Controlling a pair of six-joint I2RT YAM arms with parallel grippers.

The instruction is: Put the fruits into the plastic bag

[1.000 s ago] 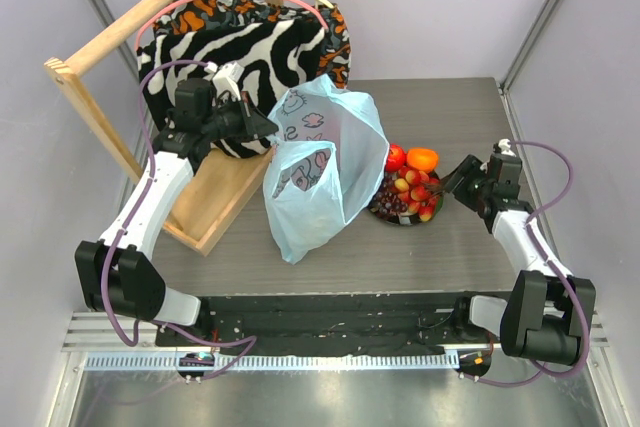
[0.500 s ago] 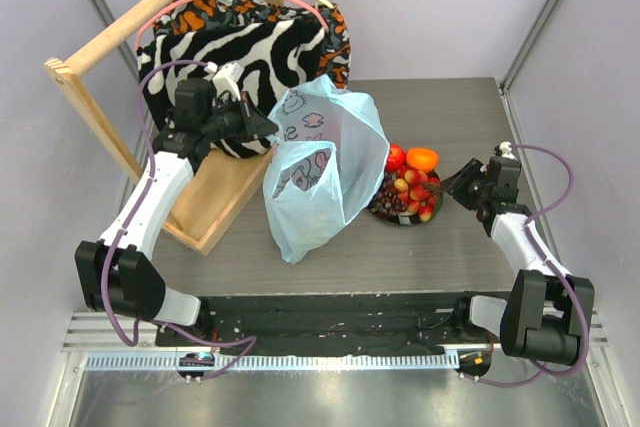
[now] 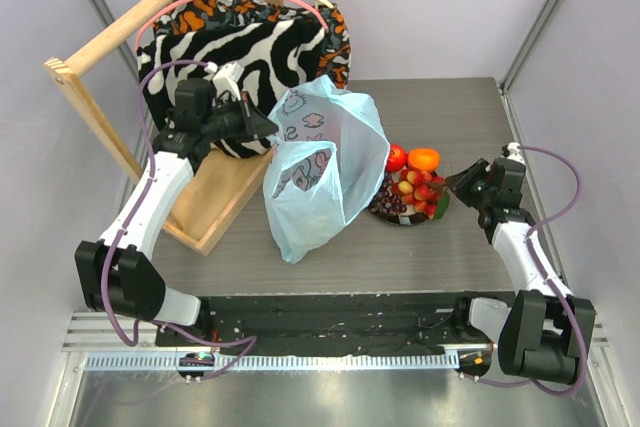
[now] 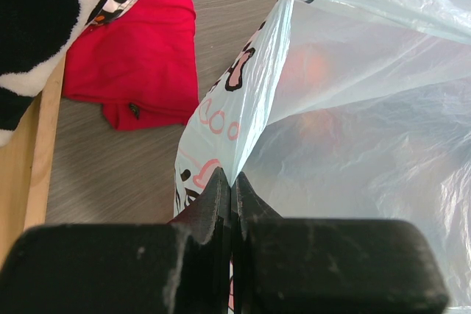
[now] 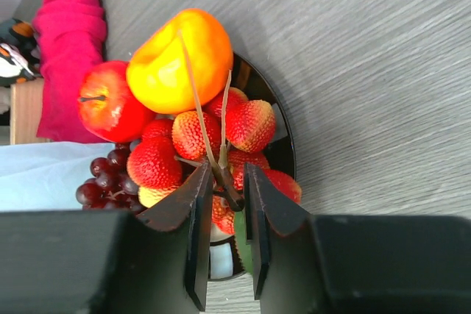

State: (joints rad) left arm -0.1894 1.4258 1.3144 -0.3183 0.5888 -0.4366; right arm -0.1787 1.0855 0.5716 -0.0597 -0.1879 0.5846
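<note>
the plastic bag, just beside the plate, is held by its rim in the closed left fingers; the right fingers, narrowly parted astride the stem of the fruit bunch on that plate, should be closed squarely before any lift is made.

You have a grey wood-grain table under everything. At its far left stands a light wooden frame, its top bar running diagonally in the top view. A zebra-striped fabric hangs over it, and an orange-and-black patterned fabric shows just behind the stripes. In the left wrist view you can see a red cloth lying crumpled on the table, beside the frame's wooden base, its upper end tucked under the hanging fabrics. Right of centre sits a dark round plate, only its glossy rim showing. A metal rail runs along the near edge.
</note>
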